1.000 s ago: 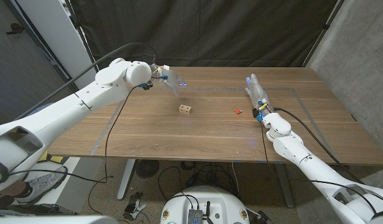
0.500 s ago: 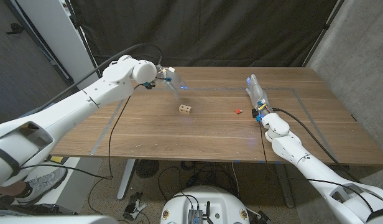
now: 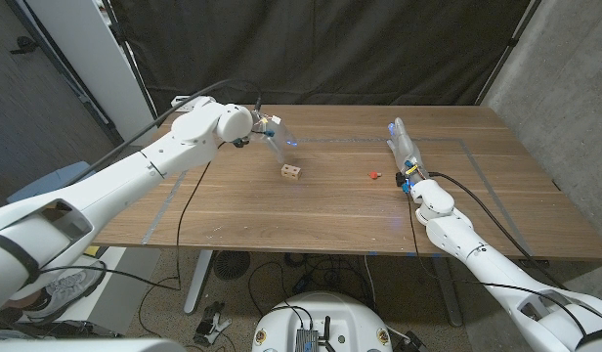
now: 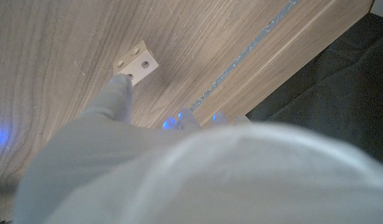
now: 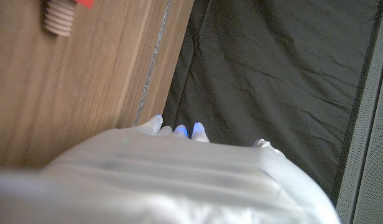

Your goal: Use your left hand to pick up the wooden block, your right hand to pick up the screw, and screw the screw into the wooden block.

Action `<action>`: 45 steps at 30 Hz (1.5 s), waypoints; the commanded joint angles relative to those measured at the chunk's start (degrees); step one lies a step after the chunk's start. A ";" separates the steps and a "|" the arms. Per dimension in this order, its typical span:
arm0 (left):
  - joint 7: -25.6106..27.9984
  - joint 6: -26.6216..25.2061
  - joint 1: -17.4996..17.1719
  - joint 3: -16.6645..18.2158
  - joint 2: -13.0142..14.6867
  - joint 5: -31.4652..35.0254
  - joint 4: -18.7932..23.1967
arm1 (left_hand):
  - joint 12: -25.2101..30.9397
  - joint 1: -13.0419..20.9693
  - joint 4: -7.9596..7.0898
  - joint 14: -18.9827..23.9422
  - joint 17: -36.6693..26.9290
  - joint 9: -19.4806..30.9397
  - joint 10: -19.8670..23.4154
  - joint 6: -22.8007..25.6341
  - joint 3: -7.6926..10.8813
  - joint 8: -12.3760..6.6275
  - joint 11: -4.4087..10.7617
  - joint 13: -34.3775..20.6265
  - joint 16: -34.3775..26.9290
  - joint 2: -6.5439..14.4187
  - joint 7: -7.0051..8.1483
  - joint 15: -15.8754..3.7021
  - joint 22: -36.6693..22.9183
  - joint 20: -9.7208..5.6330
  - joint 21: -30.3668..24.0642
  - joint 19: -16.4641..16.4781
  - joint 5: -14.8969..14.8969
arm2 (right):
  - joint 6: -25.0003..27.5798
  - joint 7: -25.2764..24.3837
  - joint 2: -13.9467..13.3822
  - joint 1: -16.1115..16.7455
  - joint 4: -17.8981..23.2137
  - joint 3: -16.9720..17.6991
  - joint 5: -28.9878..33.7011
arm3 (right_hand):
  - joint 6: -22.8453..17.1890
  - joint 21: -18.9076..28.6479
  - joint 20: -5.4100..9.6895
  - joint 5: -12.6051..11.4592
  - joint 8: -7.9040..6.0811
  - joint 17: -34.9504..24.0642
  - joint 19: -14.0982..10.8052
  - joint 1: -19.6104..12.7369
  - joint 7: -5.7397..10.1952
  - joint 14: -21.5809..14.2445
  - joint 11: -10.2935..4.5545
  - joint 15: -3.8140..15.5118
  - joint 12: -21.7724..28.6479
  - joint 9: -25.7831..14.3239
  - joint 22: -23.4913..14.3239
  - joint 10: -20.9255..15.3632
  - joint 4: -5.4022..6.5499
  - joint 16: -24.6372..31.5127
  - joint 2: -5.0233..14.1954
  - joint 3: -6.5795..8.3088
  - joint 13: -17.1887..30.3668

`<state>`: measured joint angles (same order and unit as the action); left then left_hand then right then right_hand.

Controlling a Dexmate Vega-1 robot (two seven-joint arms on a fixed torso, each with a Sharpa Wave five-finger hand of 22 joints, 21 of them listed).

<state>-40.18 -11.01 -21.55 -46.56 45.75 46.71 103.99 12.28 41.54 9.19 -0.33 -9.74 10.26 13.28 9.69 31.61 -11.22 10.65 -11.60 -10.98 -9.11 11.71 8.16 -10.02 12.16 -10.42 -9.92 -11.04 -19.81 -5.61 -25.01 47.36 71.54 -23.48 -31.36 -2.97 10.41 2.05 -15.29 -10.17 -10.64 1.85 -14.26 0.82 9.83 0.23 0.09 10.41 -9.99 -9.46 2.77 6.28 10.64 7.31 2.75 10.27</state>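
Note:
A small wooden block [image 3: 291, 172] with holes in its faces lies on the table's middle; it also shows as the block [image 4: 136, 62] in the left wrist view. My left hand [image 3: 273, 133] hovers just behind and left of the block, fingers apart and empty, with one fingertip [image 4: 121, 87] close to it. The screw [image 3: 374, 176], red-headed with a pale threaded shaft [image 5: 58, 18], lies to the right of the block. My right hand [image 3: 403, 144] stands a little right of the screw with its fingers stretched out, holding nothing.
The wooden table [image 3: 330, 215] has a thin taped line [image 3: 448, 140] marking a rectangle on its top. A black curtain [image 3: 330, 49] hangs behind the far edge. A cable [image 3: 189, 186] trails from my left arm across the table's left part.
My left arm has moved down a little, bringing its hand closer to the block. The right hand, block and screw have stayed put.

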 commanded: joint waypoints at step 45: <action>8.63 0.10 -5.47 -2.47 -2.87 11.07 -1.71 | 1.69 -0.22 -1.00 4.35 -0.13 0.32 3.76 1.04 -1.98 -0.26 -0.47 -0.97 -0.59 1.59 0.79 -0.94 -0.14 0.25 -0.92 0.47 0.62 | -1.43 -0.66 0.25 1.10 -0.73 0.72 -0.30 | 0.52 0.25 0.93 -0.42 -0.35 -0.19 0.57 -0.50 -0.08 1.08 0.76 0.36 0.39 -0.07 -0.16 0.43 -0.97 0.30 -1.25 -0.25 0.08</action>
<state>-33.30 -11.98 -26.07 -48.93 43.17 56.18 102.85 13.44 41.83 8.22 3.60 -9.73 10.26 16.46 10.39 29.74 -11.24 9.93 -12.40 -11.25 -7.43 12.30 7.38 -10.01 12.18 -11.08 -9.90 -10.78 -21.12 -6.02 -24.99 48.29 70.88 -22.77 -31.66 -2.43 10.41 2.04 -15.29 -10.16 -10.66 1.84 -14.79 0.72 9.84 0.52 0.10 10.41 -9.86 -9.46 3.08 5.53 10.64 6.34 2.64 10.26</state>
